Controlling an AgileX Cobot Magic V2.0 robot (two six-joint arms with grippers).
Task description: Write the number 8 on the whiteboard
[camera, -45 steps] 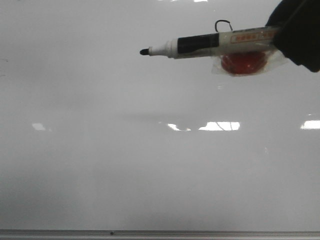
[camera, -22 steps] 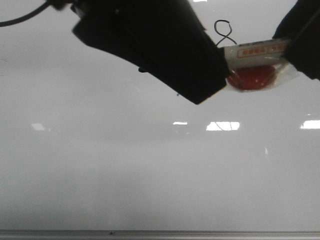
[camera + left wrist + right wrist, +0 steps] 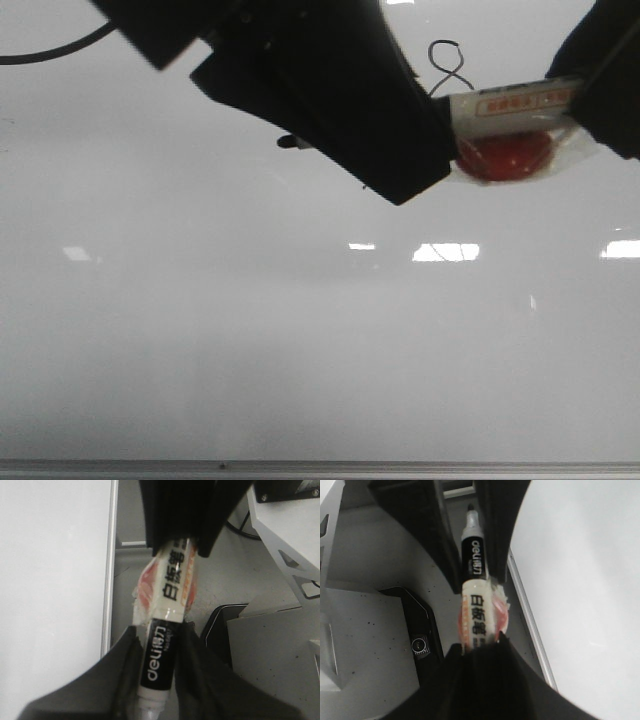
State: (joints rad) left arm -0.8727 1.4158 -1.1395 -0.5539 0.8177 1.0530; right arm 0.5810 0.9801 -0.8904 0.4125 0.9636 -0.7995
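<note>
Since half a second ago the left arm (image 3: pixel 320 90) has shifted slightly toward the right in the front view, covering the marker (image 3: pixel 515 100) front. Nearest, the left fingers (image 3: pixel 125 680) stand around the black end of the marker; whether they press it I cannot tell. The right fingers (image 3: pixel 480 665) are closed on its white rear. The long axis runs from right arm to left, so a handover looks likely. Far behind, the number 8 (image 3: pixel 450 65) is on the whiteboard (image 3: pixel 300 350), just above the marker.
</note>
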